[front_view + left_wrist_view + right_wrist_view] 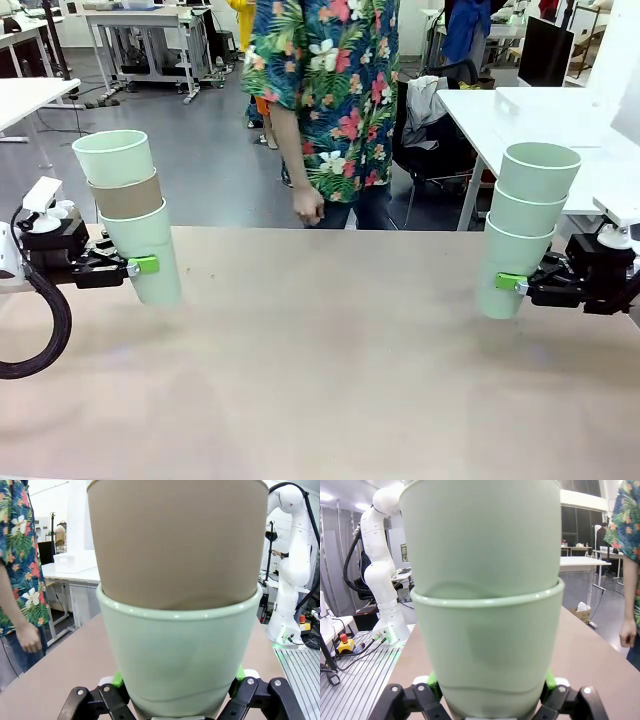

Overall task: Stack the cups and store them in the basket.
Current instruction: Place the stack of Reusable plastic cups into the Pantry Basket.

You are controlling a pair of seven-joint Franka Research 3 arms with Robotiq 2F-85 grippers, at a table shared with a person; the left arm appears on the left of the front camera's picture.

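My left gripper (143, 265) is shut on a tilted stack of three cups (130, 215): mint green at the bottom, brown in the middle, mint on top. The left wrist view shows the mint cup (180, 665) between the green pads (118, 679) with the brown cup (177, 540) nested in it. My right gripper (510, 282) is shut on a second stack of three mint cups (527, 225), held above the table at the right. Close up in the right wrist view, that bottom cup (487, 655) sits between the pads (432, 681). The basket is out of view.
A person in a floral shirt (325, 90) stands at the far side of the brown table (330, 370), one hand (308, 206) hanging near the table edge. White tables (520, 110) stand behind at the right.
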